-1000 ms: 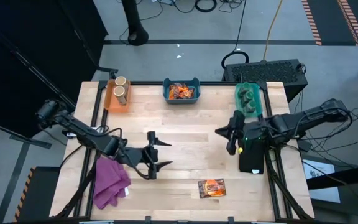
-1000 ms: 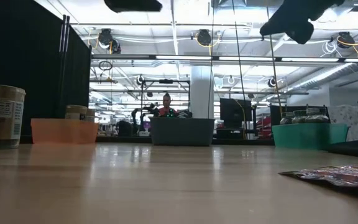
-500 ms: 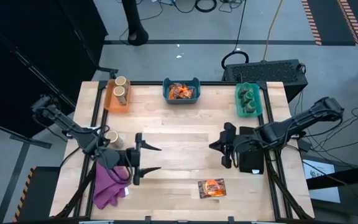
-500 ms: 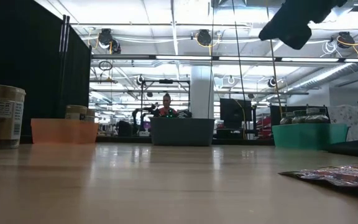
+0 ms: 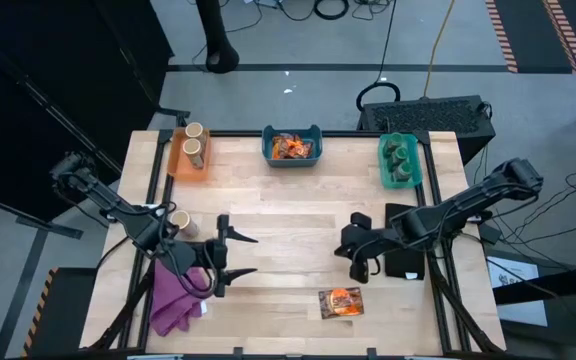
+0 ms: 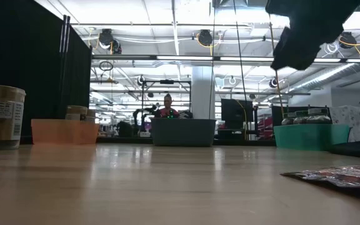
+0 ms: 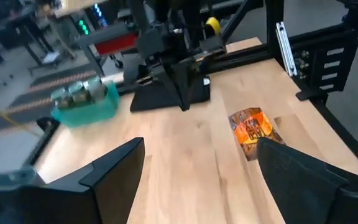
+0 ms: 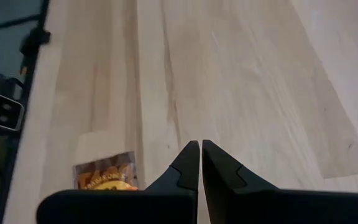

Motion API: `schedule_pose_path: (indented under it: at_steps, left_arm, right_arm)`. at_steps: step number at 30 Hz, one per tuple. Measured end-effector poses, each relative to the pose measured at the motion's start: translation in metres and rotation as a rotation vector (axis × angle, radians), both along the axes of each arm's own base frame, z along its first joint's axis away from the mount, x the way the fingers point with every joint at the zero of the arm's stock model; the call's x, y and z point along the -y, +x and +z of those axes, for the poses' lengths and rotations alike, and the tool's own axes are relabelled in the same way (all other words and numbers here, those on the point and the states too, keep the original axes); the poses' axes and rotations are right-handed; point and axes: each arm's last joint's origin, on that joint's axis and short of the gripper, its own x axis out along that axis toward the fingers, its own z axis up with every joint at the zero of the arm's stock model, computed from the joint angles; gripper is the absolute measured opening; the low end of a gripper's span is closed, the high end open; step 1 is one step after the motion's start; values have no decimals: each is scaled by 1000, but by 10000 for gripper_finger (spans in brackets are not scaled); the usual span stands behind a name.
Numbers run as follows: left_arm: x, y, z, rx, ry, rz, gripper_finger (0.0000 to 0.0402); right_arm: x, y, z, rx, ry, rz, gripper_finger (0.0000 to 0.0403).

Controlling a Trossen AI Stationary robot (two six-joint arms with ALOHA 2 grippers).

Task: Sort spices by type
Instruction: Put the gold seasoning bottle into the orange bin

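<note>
Two dark arms reach in over the wooden table point(image 5: 298, 200); the right gripper point(image 5: 360, 263) hangs above the boards with its fingers point(image 8: 190, 163) pressed together, tips almost touching and nothing between them, while the left gripper point(image 5: 236, 255) waits over the table's near-left part with its fingers point(image 7: 118, 168) spread wide and empty; beside the left gripper, toward the table's left edge, lies a crumpled purple cloth point(image 5: 176, 295); well beyond both grippers, along the far edge, stand three bins: an orange bin point(image 5: 189, 152) with two tan jars point(image 5: 193, 148) in it, a blue bin point(image 5: 292, 147) holding orange-and-dark packets point(image 5: 291, 149), and a teal bin point(image 5: 400, 160) holding dark-green jars point(image 5: 400, 157); just behind the left gripper, near its arm, one more tan jar with a cream top point(image 5: 179, 220) stands upright on the boards, outside any bin; nearest the right gripper, a little toward the table's near edge from its closed tips, a single flat orange-and-dark packet point(image 5: 340, 302) lies on the wood, untouched, apart from the fingers.
</note>
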Motion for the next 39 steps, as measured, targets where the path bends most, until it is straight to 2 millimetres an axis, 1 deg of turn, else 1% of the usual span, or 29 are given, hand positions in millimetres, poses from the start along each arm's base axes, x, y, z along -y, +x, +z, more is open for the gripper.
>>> schedule_pose_path:
  at_steps: [3, 5, 9, 12, 16, 18, 22, 23, 27, 29, 33, 35, 39]
  left_arm:
    - [-3, -3, -5, -49, -87, 59, 315]
    - [-9, -9, -10, -102, -215, 169, 315]
    - [-25, -21, -19, -334, -452, 437, 315]
    - [-34, -28, -21, -523, -559, 598, 315]
    - [-45, -36, -13, -713, -586, 767, 315]
    - [-52, -42, -7, -798, -566, 828, 315]
    - [-67, -57, 3, -957, -537, 988, 315]
    - [-70, -59, 3, -976, -545, 1006, 315]
    - [-81, -60, 3, -1019, -594, 944, 312]
    - [-87, -61, 2, -1057, -606, 984, 306]
    - [-100, -59, 2, -1061, -628, 1018, 294]
    - [-106, -58, 2, -1065, -627, 1022, 292]
    - [-117, -58, -2, -1098, -595, 1006, 292]
  right_arm:
    - [-1, 3, -7, -28, -11, 0, 0]
    - [-2, 5, -11, -45, -18, 0, 0]
    - [-2, 7, -16, -60, -53, 1, 0]
    - [1, 9, -17, -61, -78, 14, 0]
    - [11, 12, -17, -60, -95, -9, 0]
    - [16, 13, -17, -59, -115, -14, 0]
    - [28, 17, -16, -48, -211, -50, 0]
    - [31, 17, -16, -45, -233, -57, 0]
    - [40, 22, -13, -7, -287, -50, 0]
    - [44, 26, -11, 25, -306, -43, 0]
    - [50, 31, -6, 82, -356, -19, 0]
    - [53, 34, -3, 109, -370, -16, 0]
    - [58, 35, -3, 108, -381, -24, 0]
